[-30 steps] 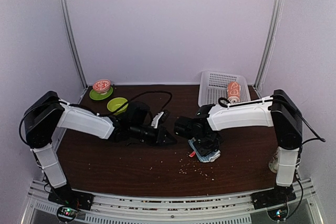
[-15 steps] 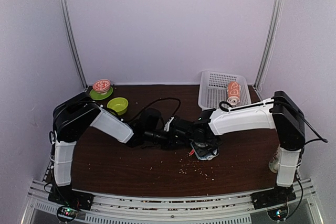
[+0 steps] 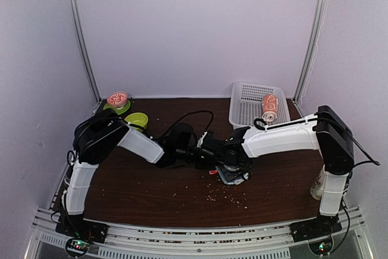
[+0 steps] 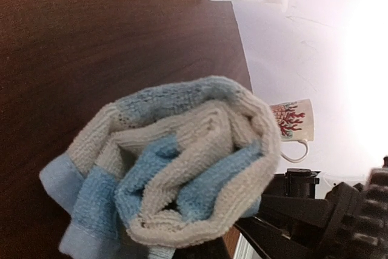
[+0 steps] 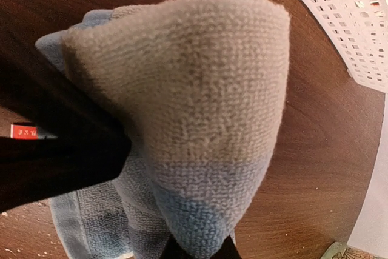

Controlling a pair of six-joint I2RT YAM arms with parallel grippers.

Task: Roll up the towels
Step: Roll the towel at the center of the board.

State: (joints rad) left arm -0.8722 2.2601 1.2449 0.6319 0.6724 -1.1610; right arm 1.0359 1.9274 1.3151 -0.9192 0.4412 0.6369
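Note:
The light-blue towel point(image 3: 235, 176) lies bunched in a loose roll at mid-table. In the left wrist view its rolled end point(image 4: 182, 150) fills the frame, blue and off-white layers facing the camera. My right gripper point(image 3: 233, 162) is over it and shut on a fold of the towel point(image 5: 194, 101), pinched at the fingertips point(image 5: 197, 252). My left gripper point(image 3: 217, 156) is against the towel's left side. Its fingers are hidden by the cloth. The orange towel point(image 3: 270, 107) lies rolled in the white basket point(image 3: 251, 96).
The basket stands at the back right point(image 5: 345, 16). A green bowl point(image 3: 136, 121) and a red-patterned bowl on a green plate sit at the back left. A printed mug point(image 4: 294, 122) stands near the right arm's base. Crumbs point(image 3: 227, 195) lie in front of the towel.
My left arm has reached to the right, from the table's left-middle up to the blue towel. My right gripper has stayed on the towel, which shifted slightly left.

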